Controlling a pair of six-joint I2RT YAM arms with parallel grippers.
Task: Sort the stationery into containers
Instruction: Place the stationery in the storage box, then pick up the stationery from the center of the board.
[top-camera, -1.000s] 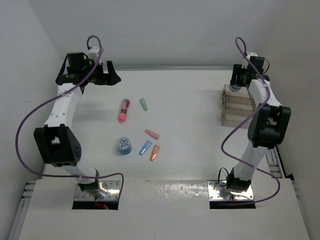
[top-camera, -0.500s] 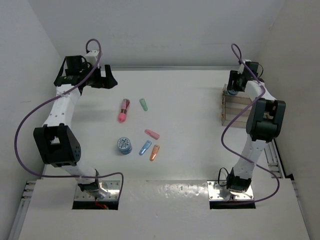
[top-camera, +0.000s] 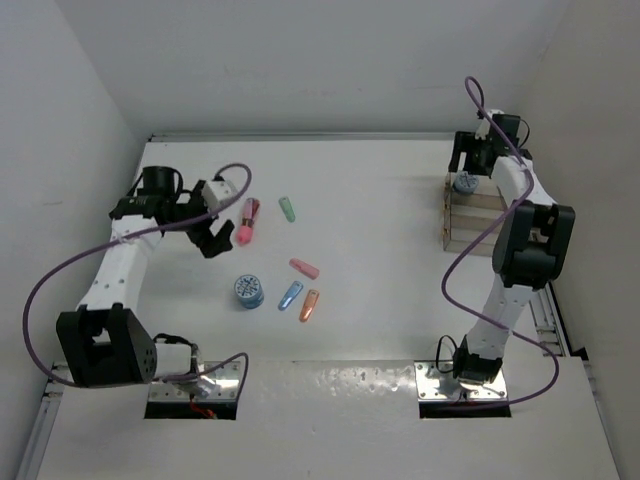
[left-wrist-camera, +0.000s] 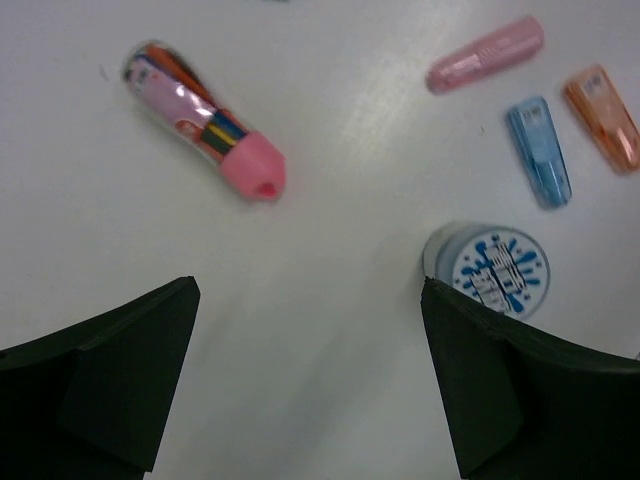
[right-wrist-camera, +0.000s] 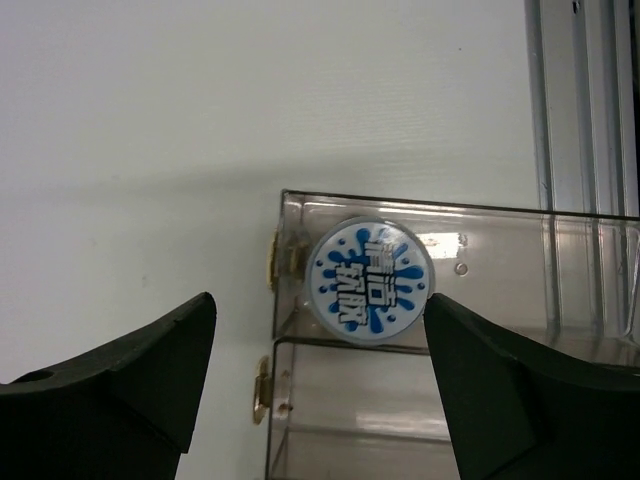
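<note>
My left gripper (top-camera: 213, 236) is open and empty above the table, just left of the pink-magenta marker (top-camera: 246, 222). Its wrist view shows the marker (left-wrist-camera: 205, 120), a blue-and-white roll (left-wrist-camera: 490, 272) by the right finger, and pink (left-wrist-camera: 485, 55), blue (left-wrist-camera: 540, 152) and orange (left-wrist-camera: 603, 115) capsules. A green capsule (top-camera: 288, 209) lies further back. My right gripper (top-camera: 476, 160) is open above the clear container (top-camera: 475, 225) at the far right. A second roll (right-wrist-camera: 370, 278) lies in the container's far compartment (right-wrist-camera: 480, 250), between the open fingers in the wrist view.
The roll (top-camera: 248, 291) and the pink (top-camera: 304, 268), blue (top-camera: 290, 294) and orange (top-camera: 310, 305) capsules lie grouped mid-table. White walls close in the table on the left, back and right. Purple cables loop off both arms.
My left arm has swung from the far left corner down toward the middle, ending beside the marker. My right gripper has opened wider over the container, where the roll now shows.
</note>
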